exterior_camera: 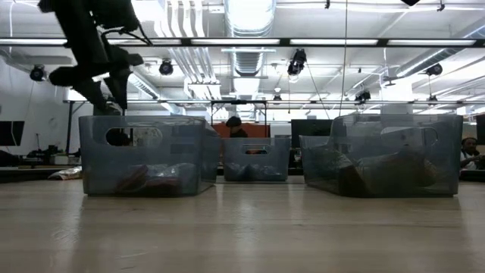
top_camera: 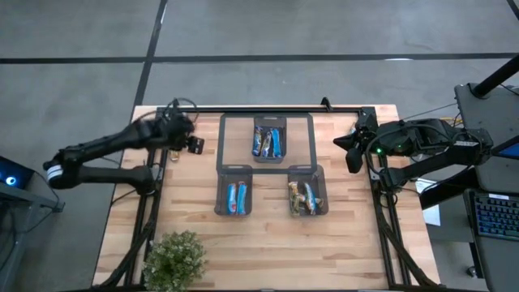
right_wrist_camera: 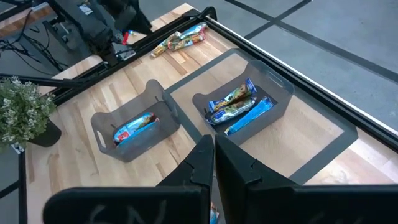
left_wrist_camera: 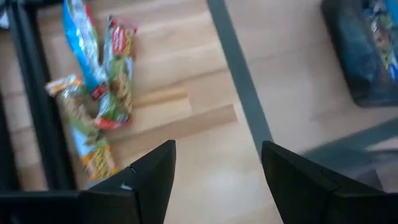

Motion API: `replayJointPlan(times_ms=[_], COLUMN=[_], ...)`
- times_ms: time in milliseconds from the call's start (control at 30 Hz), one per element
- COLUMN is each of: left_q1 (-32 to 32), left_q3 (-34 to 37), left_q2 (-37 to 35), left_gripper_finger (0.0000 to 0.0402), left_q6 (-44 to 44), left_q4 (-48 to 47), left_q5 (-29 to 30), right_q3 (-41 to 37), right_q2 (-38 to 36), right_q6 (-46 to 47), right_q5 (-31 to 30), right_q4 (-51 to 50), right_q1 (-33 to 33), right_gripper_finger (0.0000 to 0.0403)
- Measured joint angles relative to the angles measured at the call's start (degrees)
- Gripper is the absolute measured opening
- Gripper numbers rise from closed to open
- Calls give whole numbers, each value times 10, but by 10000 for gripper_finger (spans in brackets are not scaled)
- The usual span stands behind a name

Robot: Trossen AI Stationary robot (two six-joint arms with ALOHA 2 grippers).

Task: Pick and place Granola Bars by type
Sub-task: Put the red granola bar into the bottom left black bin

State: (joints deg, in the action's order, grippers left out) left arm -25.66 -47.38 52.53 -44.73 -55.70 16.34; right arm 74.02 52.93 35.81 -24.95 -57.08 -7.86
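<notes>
Three loose granola bars [left_wrist_camera: 99, 87] lie on the wood at the table's far left, also in the right wrist view [right_wrist_camera: 180, 38]: one blue, one red-and-green, one gold. My left gripper [left_wrist_camera: 217, 149] hangs open above the table just beside them [top_camera: 195, 146], touching nothing. More bars lie in three dark bins: the far centre bin [top_camera: 269, 139], the near left bin [top_camera: 233, 193] with blue bars, and the near right bin [top_camera: 306, 195] with brownish bars. My right gripper [right_wrist_camera: 214, 146] waits shut and raised at the table's right side [top_camera: 350, 150].
A grey tape outline [top_camera: 268, 118] frames the far bin. A potted plant [top_camera: 173, 258] stands at the near left corner. A black rail [top_camera: 268, 109] runs along the far edge. Bare wood lies between the bins and the near edge.
</notes>
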Motion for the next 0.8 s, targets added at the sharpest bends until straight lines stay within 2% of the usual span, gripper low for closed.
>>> replayJointPlan(times_ms=[167,300,500,667,800], left_q1=[81,125,145,145,145], left_q3=[87,144,209,230,239], left_q2=[-28,-28,-15,9,30], left_gripper_finger=[220,220,220,220,220], left_q6=[-54,-151,-251,-254,-214], left_q4=[95,96,96,104,139], left_q5=[128,196,250,285,285], right_q3=[0,0,0,1,3], right_q2=[0,0,0,0,0], right_q6=[15,32,43,43,46], right_q5=[-1,-1,-1,-1,-2], right_q4=[1,1,2,2,3], right_q1=[0,0,0,0,0], right_gripper_finger=[8,8,8,8,8])
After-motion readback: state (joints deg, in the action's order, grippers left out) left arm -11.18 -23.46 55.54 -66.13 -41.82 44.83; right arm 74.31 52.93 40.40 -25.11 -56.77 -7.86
